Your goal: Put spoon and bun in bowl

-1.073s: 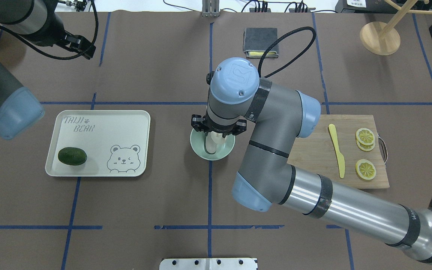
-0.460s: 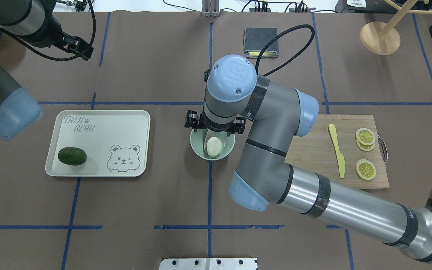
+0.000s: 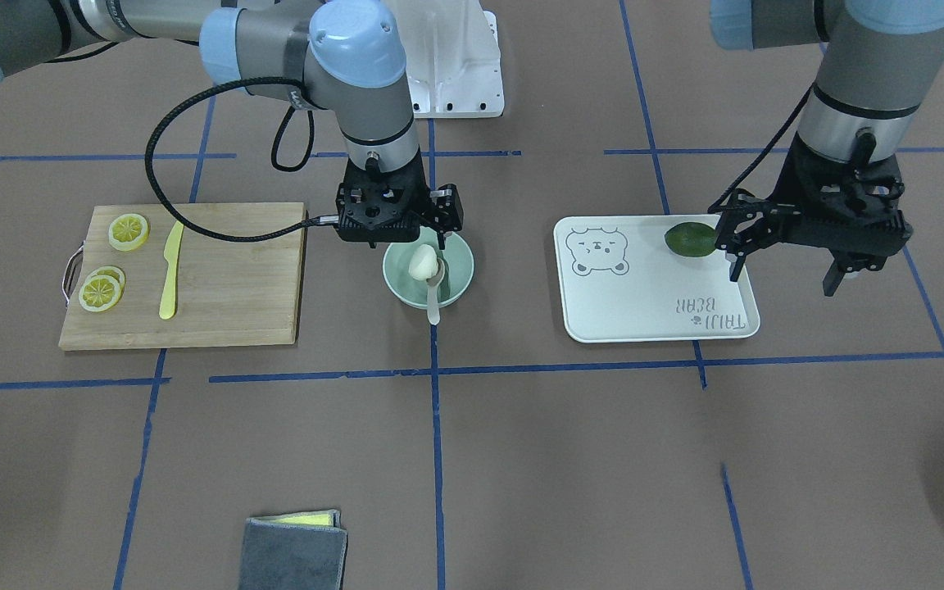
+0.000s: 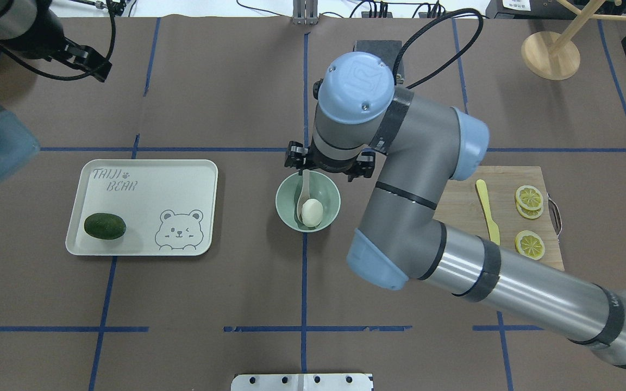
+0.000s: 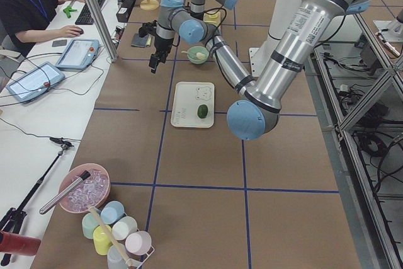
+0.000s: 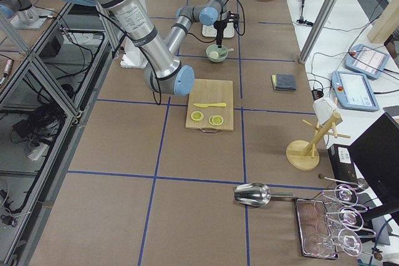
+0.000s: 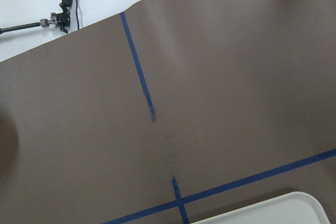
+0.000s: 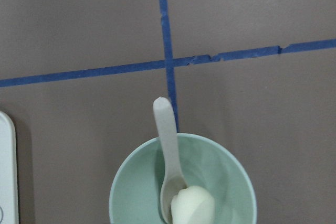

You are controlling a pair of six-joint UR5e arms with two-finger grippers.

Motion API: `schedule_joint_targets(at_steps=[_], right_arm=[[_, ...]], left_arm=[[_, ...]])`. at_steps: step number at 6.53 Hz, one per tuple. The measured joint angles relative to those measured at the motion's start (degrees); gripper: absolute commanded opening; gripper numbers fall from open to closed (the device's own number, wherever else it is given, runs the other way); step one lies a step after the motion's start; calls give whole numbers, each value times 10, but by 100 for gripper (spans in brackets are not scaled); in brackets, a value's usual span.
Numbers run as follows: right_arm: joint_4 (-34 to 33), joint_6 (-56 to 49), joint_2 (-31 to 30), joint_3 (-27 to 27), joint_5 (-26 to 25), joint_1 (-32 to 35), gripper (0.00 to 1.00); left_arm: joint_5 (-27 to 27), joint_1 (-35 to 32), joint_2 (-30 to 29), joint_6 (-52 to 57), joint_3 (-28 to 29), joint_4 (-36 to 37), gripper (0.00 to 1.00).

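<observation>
The mint-green bowl stands at the table's middle. The white bun lies inside it. The pale spoon rests in it too, head beside the bun and handle sticking over the far rim. The right wrist view shows the bowl, spoon and bun from above. My right gripper hangs open and empty just above the bowl, touching nothing. My left gripper is open and empty, held high beside the white tray's far end.
A white bear-print tray with a dark green fruit lies left of the bowl. A wooden board on the right holds a yellow knife and lemon slices. A grey cloth lies far back.
My right gripper let go of the bun in the bowl, rose and drew back over the far rim. My left arm moved farther left and away.
</observation>
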Motion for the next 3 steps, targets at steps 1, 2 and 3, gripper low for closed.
schedule_joint_targets(at_steps=[1, 2, 3], right_arm=[[-42, -50, -35, 51, 3, 27, 100], [-75, -117, -79, 98, 15, 62, 100], [-91, -189, -126, 127, 46, 109, 100]], left_arm=[[-32, -36, 21, 44, 1, 1, 100], [-55, -73, 45, 97, 2, 1, 100], [-75, -109, 68, 148, 12, 2, 100]])
